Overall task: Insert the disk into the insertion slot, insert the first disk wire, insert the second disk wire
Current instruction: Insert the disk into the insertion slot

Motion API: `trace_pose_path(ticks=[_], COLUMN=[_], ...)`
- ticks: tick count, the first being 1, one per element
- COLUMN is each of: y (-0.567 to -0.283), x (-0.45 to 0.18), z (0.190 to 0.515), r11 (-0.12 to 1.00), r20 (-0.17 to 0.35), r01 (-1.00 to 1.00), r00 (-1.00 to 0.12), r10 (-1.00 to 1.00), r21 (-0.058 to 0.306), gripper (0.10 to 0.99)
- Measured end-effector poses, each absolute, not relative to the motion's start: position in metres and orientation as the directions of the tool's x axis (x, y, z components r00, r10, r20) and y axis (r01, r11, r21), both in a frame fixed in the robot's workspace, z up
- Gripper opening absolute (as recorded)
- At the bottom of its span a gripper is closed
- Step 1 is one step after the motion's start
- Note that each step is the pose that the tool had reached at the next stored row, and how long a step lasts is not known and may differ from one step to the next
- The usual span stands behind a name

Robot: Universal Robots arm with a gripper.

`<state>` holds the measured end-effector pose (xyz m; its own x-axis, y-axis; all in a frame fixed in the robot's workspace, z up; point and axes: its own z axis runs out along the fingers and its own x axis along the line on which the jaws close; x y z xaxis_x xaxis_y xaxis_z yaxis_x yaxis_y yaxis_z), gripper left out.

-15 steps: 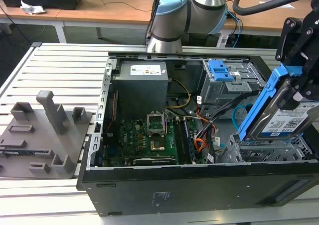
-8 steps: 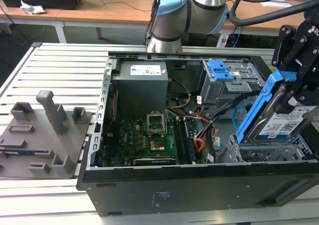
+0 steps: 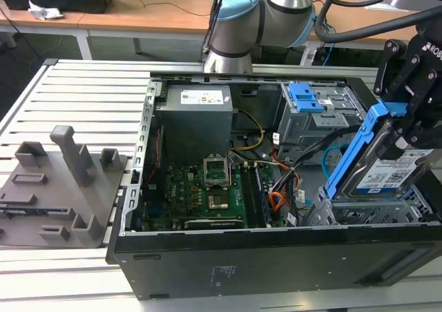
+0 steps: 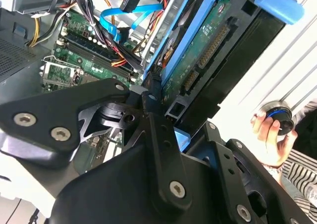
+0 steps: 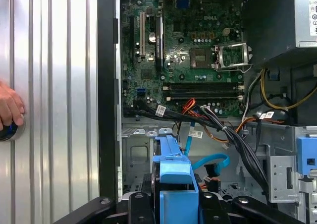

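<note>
The tool (image 3: 399, 122) is clenched on the disk (image 3: 381, 168) by its blue carrier (image 3: 351, 154), holding it tilted over the insertion slot (image 3: 366, 212) beneath. The disk looks rigid, fairly heavy and shock-sensitive, so the carrier's stiff edges seem the best place to grip it.

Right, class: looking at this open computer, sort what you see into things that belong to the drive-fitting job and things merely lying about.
Belongs to the job:
disk, held tilted in the gripper
insertion slot beneath it
first disk wire
second disk wire

Lying about:
grey moulded tray
crumpled paper
power supply
taller bay with blue latch
</note>
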<state>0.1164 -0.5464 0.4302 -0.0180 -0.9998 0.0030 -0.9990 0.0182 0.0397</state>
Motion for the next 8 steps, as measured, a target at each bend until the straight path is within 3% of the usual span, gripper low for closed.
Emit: trace_pose_path(ticks=[8], y=[-0.5464], x=[0.1164], z=[0.4201], r11=[0.018], r20=[0.003], r01=[-0.999], r00=[-0.018], r10=[-1.000], r21=[0.040], gripper=[0.361])
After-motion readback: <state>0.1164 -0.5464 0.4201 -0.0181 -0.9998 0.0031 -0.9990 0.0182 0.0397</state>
